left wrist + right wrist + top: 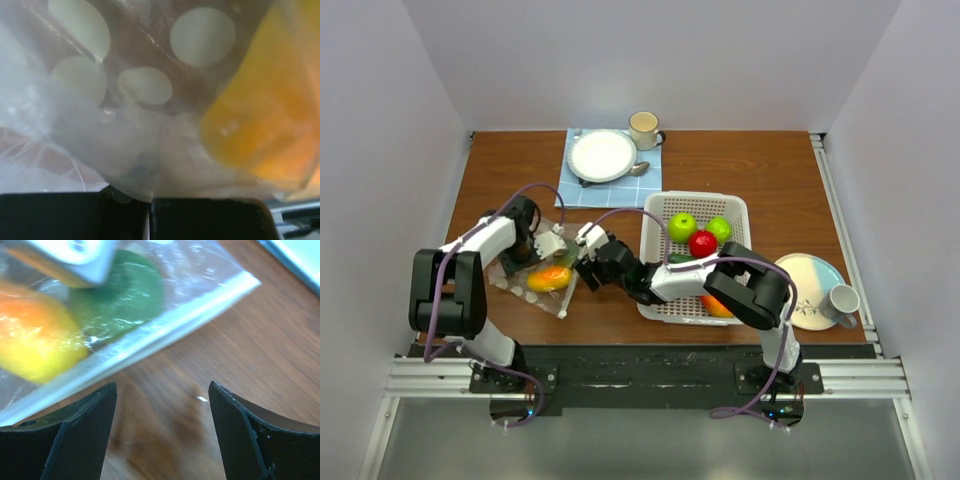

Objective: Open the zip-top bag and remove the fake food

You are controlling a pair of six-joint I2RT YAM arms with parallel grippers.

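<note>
The zip-top bag (pixel 525 285) lies at nine o'clock of the basket (pixel 740 210), which already holds green apples (pixel 682 226). An orange-yellow piece (pixel 550 277) and a green piece (pixel 125 295) sit inside the bag, not yet removed. The left gripper (pixel 150 212) is clenched on the bag's plastic, while the right gripper (pixel 162 390) hangs released beside the zip strip (pixel 165 322).

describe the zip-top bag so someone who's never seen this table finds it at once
On the brown table, look left of the white basket, nearer the arms than the blue cloth. The zip-top bag lies there, pinched by the left gripper. It is the only clear, pale-dotted plastic thing, with an orange-yellow piece showing inside.
</note>
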